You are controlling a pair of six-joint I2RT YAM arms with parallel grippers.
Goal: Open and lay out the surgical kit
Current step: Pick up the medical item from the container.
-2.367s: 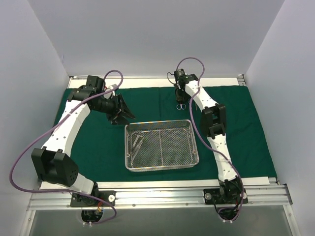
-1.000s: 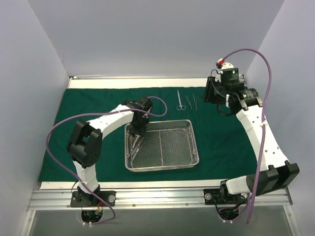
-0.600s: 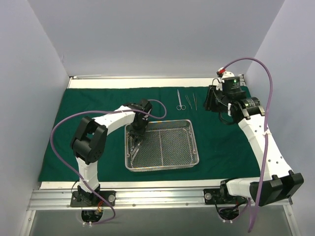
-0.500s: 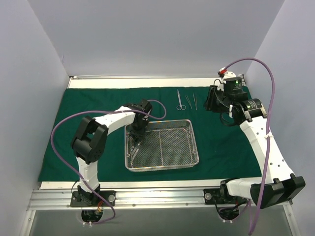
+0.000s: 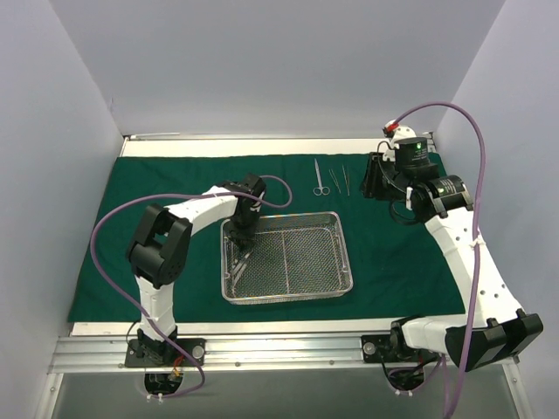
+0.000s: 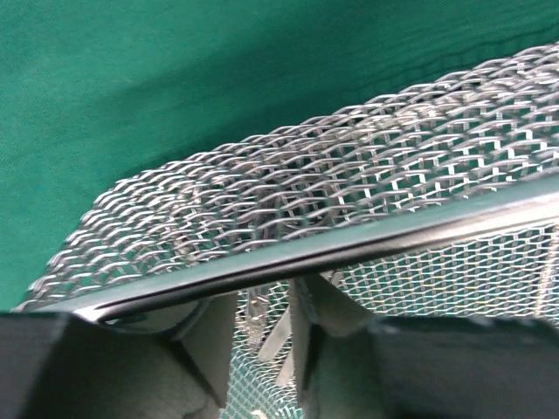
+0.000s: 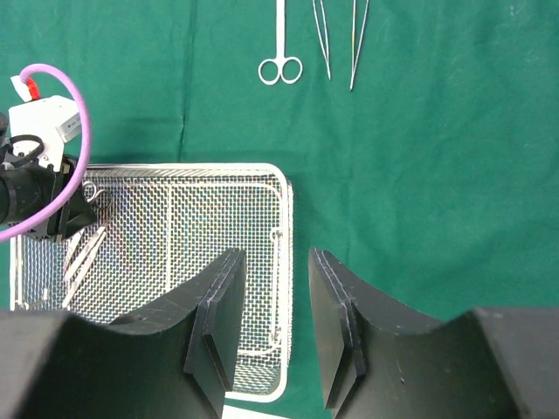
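Note:
The dark green drape [image 5: 410,253] lies spread over the table. The silver wire-mesh tray [image 5: 348,258] sits on it in the middle. My left gripper [image 5: 241,232] reaches down into the tray's left end. In the left wrist view its fingers [image 6: 210,349] stand slightly apart behind the tray rim [image 6: 349,249], with steel instruments [image 6: 266,336] lying between them. Steel scissors [image 5: 320,179] and two tweezers [image 5: 335,181] lie side by side on the drape behind the tray. My right gripper [image 7: 275,340] is open and empty, held high over the drape at the back right.
White walls close in the back and both sides. A metal rail [image 5: 279,349] with both arm bases runs along the near edge. The left arm's purple cable [image 5: 105,227] loops over the drape's left part.
My left arm has swung from the back left down into the tray. My right arm has moved from the scissors to the back right, leaving scissors and tweezers on the drape. Almost still in the last half second.

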